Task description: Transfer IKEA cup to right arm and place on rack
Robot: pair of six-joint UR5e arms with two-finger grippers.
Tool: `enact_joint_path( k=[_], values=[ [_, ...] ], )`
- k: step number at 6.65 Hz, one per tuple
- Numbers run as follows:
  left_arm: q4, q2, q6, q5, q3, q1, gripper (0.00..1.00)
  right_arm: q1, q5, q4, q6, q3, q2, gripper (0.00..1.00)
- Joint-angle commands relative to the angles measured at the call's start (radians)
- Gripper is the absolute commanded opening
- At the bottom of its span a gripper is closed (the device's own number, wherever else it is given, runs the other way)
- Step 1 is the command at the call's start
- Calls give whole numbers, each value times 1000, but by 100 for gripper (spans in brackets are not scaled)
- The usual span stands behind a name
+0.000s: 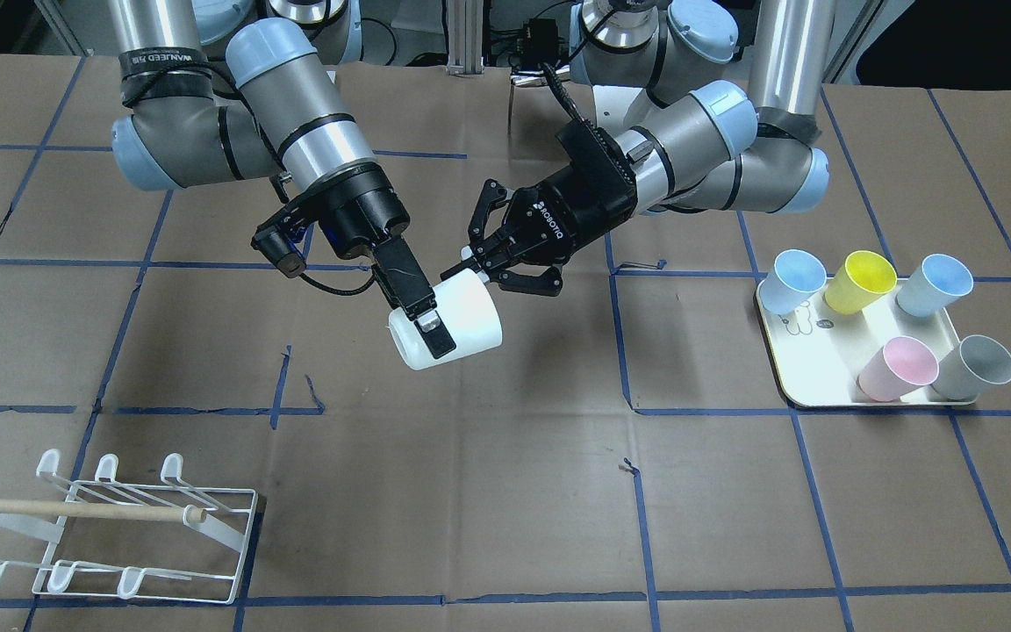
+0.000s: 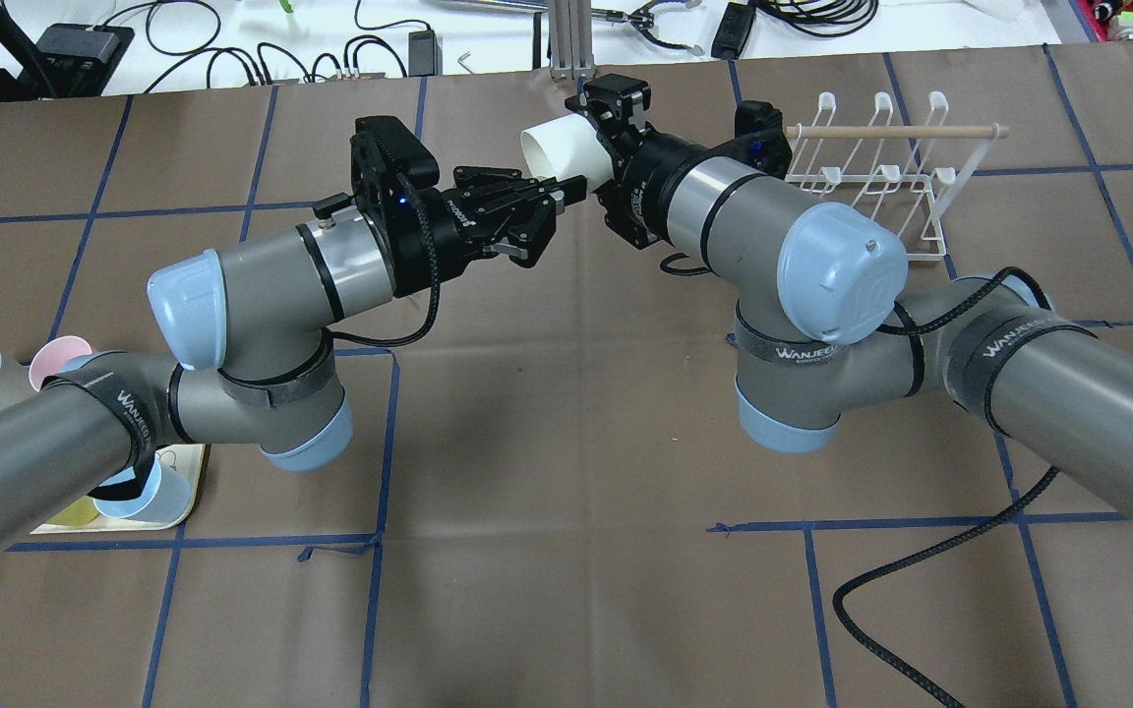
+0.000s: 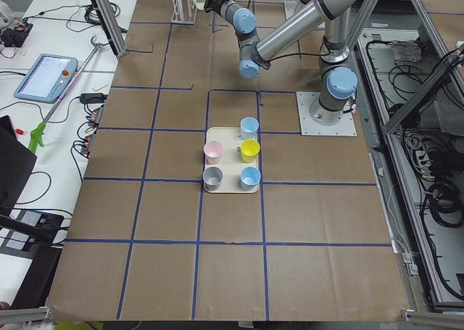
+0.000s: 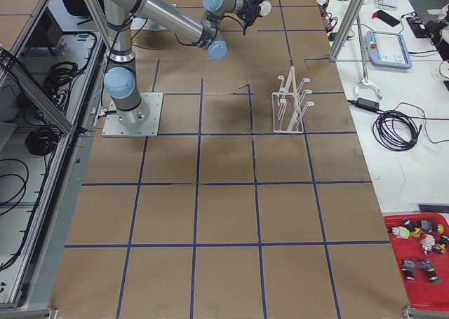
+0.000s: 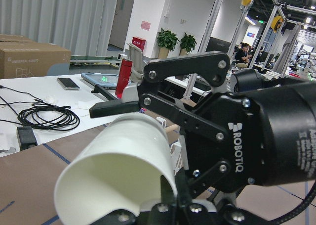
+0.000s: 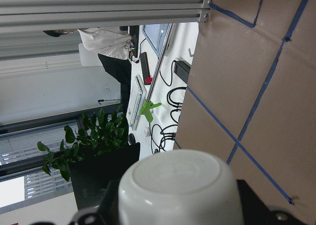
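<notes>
Brown-papered bench (image 1: 505, 491) carries the scene: mid-bench, aloft, the left gripper clamps the white plastic cup (image 1: 453, 320); the right gripper, jaws apparently parted, sits around it. Placing on the white wire rack (image 1: 111, 527), near the right-hand outer corner, remains.

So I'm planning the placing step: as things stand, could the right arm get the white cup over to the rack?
Probably yes. The right gripper is open around the white cup, and the brown table between it and the rack looks bare. The left gripper is clamped on the cup's rim and would need to let go.
</notes>
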Motion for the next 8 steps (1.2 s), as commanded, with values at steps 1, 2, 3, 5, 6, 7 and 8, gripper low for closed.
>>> enact_joint_path(
  k=[1,2,3,5,6,7,8],
  values=[
    [0,0,-20,0,3,0,17,0,0,0,-3,0,-1,54],
    [0,0,-22,2,5,0,24,0,3,0,-3,0,-1,51],
    [0,-3,-22,19,9,0,57,0,7,0,-3,0,0,50],
    [0,-14,-23,16,21,2,93,0,7,0,-5,0,0,50],
    [1,-9,-23,17,18,8,96,0,8,0,-3,-1,-1,48],
    [21,6,-20,-3,6,75,98,0,8,0,-5,0,-1,48],
    [65,9,-20,-129,-23,174,98,-2,10,1,-8,-1,2,47]
  ],
)
